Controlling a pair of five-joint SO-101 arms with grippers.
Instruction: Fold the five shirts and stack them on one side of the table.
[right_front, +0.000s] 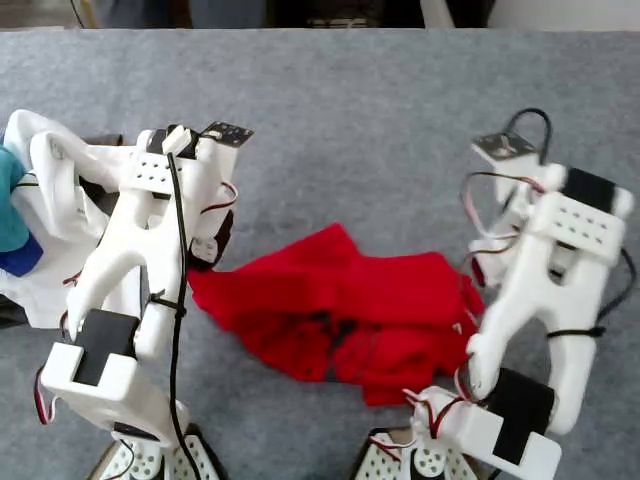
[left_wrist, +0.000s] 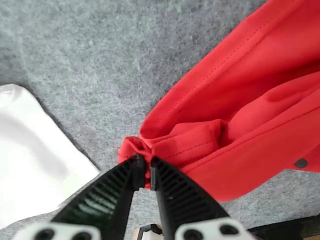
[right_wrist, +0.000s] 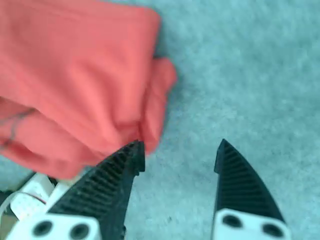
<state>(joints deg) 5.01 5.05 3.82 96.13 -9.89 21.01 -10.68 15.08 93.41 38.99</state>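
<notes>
One crumpled red fabric shirt (right_front: 340, 310) lies unfolded, your left gripper (left_wrist: 144, 164) pinching its edge, your right gripper (right_wrist: 180, 146) spread beside it.

Free passage over the far table (right_front: 400, 110); red shirt (right_front: 350, 300) heaped mid-table, white shirts (right_front: 50, 170) at the left edge.

We look down from high above the counter (right_front: 400, 110), with the arms (right_front: 130, 280) based at the frame's lower edge. Our wrist cameras sit close behind the left tool (left_wrist: 145, 164) and right tool (right_wrist: 180, 147), facing the counter. All three views share the red shirt (right_front: 350, 290).
</notes>
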